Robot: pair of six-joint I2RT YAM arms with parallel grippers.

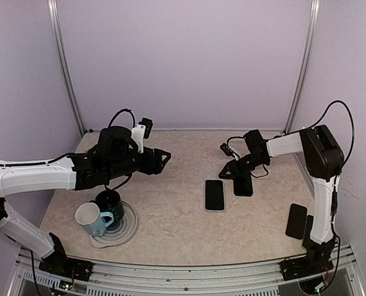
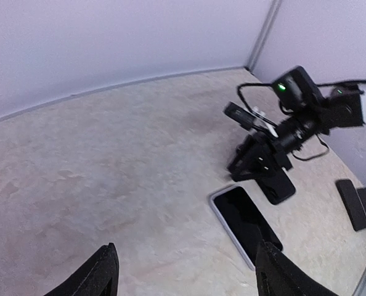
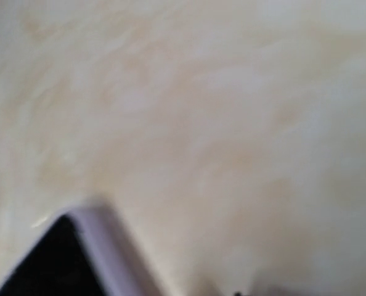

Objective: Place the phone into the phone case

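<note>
A dark-screened phone (image 1: 214,195) lies flat mid-table inside a pale lavender phone case whose rim (image 2: 215,206) frames it. One corner of that case (image 3: 100,237) shows, blurred, in the right wrist view. Just right of it lies a plain black slab (image 1: 243,186). My right gripper (image 1: 231,171) is low over the slab's far end. Its fingers do not show in its own wrist view, and its jaw state is unclear. My left gripper (image 1: 162,159) hovers open and empty, well left of the phone. In the left wrist view its fingertips (image 2: 106,271) stand wide apart.
A dark mug (image 1: 111,200) and a pale blue mug (image 1: 92,219) sit on a round grey mat (image 1: 129,229) at the front left. Another black slab (image 1: 297,221) lies near the right arm's base. Purple walls enclose the table.
</note>
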